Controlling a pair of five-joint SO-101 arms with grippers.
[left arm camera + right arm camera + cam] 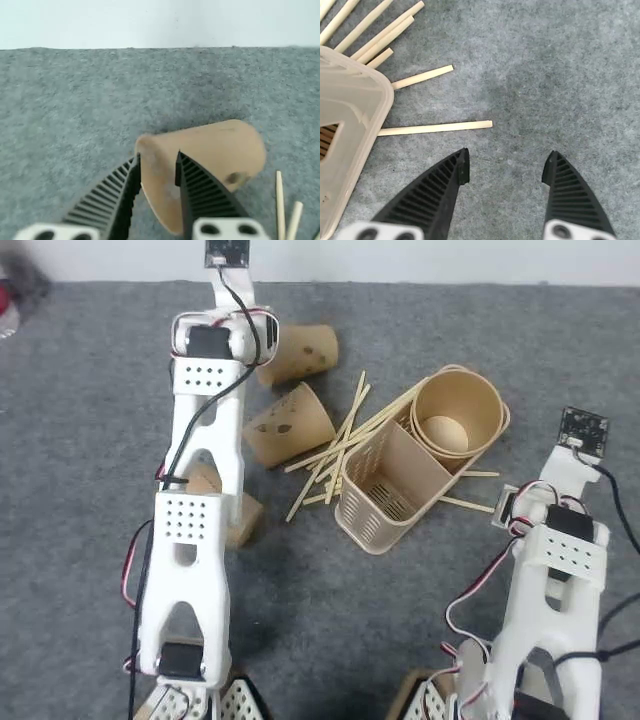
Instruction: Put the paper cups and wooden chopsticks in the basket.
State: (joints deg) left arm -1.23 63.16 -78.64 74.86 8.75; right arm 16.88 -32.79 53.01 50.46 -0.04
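- Judge the task as early: nothing confirmed inside basket [372, 532], which sits mid-tabletop [80, 440].
- See nested cups [455, 420] at the basket's far end; cannot tell whether inside or just beside.
- Count loose paper cups on their sides: far cup [305, 352], spotted cup [290, 425], and what looks like a third cup [243, 523], partly hidden under left arm [195, 530].
- Note wooden chopsticks [335, 455] fanned on the tabletop against the basket, a few more past its other side; none clearly inside.
- Find left hand [157, 167] narrowed to a slim gap, hovering over the near end of the far cup; cup apparently resting on the tabletop, not yet lifted.
- Find right hand [505, 167] spread wide, holding nothing, over bare tabletop just beside the basket's corner.
- Reckon as left to do: every loose cup and all the chopsticks.
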